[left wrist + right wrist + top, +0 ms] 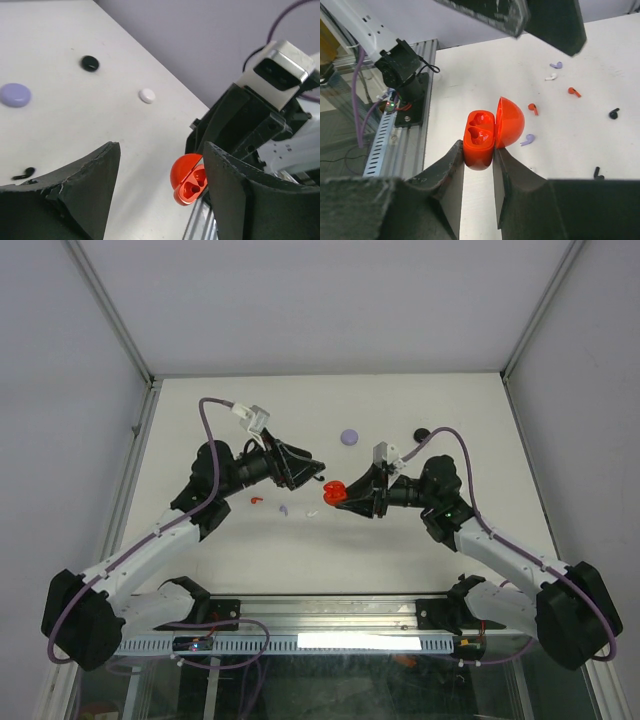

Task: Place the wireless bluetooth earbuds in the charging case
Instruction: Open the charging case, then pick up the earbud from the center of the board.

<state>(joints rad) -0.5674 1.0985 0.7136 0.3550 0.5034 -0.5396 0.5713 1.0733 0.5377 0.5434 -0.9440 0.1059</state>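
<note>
Right gripper (479,151) pinches open red round plastic charging case (481,131) mid-frame; left gripper (310,472), spread empty, sits nearer the tiny red hooked earbud (258,500) lower-left.

With the charging case (334,492) as dial centre in the top view: it sits over the middle of the tabletop (470,410), held between the jaws of the right gripper (341,496), which reaches in from 3 o'clock. The left gripper (318,473) hangs just beside it at 10 o'clock. Loose earbuds (257,500) lie scattered at 9 o'clock. A round case (349,437) lies at 12 o'clock and a second round case (423,433) at 2 o'clock.
</note>
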